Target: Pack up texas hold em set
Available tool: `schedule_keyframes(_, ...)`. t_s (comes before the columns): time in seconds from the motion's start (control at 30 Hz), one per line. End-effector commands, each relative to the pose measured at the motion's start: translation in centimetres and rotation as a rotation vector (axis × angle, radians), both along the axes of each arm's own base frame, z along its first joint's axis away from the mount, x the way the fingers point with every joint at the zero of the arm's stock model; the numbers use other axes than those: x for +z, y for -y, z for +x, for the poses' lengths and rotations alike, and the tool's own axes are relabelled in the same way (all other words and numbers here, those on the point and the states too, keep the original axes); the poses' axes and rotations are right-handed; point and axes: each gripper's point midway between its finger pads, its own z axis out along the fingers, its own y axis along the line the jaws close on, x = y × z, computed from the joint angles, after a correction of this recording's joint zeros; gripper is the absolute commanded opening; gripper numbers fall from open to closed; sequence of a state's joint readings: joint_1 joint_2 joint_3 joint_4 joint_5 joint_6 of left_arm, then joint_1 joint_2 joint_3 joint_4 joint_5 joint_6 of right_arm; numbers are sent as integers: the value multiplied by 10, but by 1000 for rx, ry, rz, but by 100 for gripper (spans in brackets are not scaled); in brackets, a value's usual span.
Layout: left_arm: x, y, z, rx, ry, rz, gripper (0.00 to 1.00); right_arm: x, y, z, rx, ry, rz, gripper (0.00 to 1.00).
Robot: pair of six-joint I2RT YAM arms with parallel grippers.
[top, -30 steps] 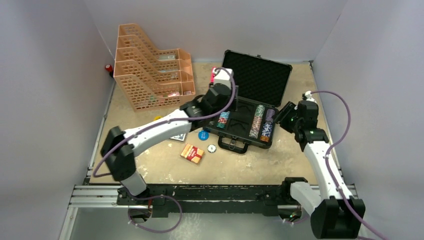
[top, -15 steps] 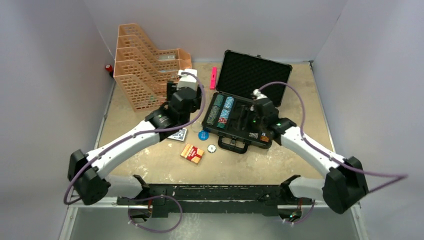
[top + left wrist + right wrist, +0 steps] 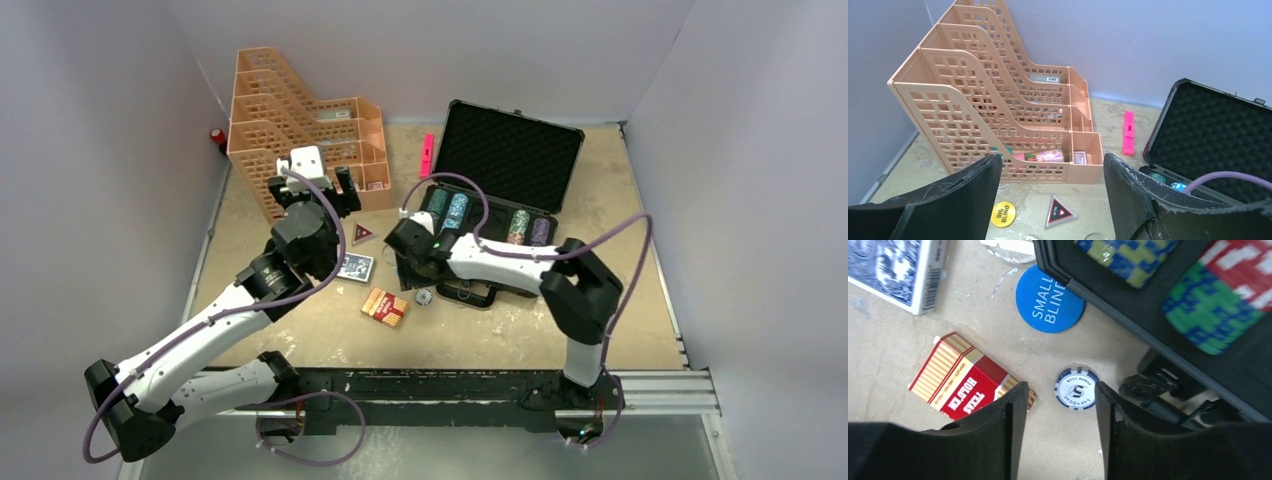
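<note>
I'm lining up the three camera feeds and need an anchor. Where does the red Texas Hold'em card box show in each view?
Top external: the red card box lies just left of centre, in front of the case's left end.
Left wrist: not in it.
Right wrist: lower left, left of the white chip.
Shared landmark: the black case shows in all three views.

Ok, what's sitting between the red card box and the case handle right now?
One white-and-blue poker chip lies flat there, clear of the red card box, with the case handle on its other side. The right wrist view shows it best.
</note>
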State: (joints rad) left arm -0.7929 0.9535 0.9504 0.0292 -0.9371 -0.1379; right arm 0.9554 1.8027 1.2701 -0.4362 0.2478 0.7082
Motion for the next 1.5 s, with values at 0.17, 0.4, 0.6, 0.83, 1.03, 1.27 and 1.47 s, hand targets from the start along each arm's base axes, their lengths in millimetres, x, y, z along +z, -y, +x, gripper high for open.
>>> schedule_keyframes(0.17, 9, -12, -1, 65, 18, -17, 73, -8, 4, 0, -17, -9, -124, 54)
schedule_keyframes(0.4, 5, -8, 2, 55, 11, -22, 73, -29, 1, -22, 89, -92, -149, 60)
schedule_keyframes(0.6, 2, -5, 5, 48, 1, -22, 72, -43, 7, -29, 112, -124, -182, 58)
schedule_keyframes(0.83, 0, -8, 6, 67, -6, -1, 72, -52, 16, -24, 76, -111, -244, 52)
schedule_keyframes(1.03, -2, -7, 8, 63, -8, 1, 72, -57, 13, -26, 82, -127, -233, 27)
schedule_keyframes(1.27, -5, 7, 12, -9, -26, 3, 72, -5, -9, 2, 96, 41, -116, 16)
schedule_keyframes(1.47, -15, 35, 20, -126, -68, 21, 72, 77, -28, 18, 122, 165, 118, 17)
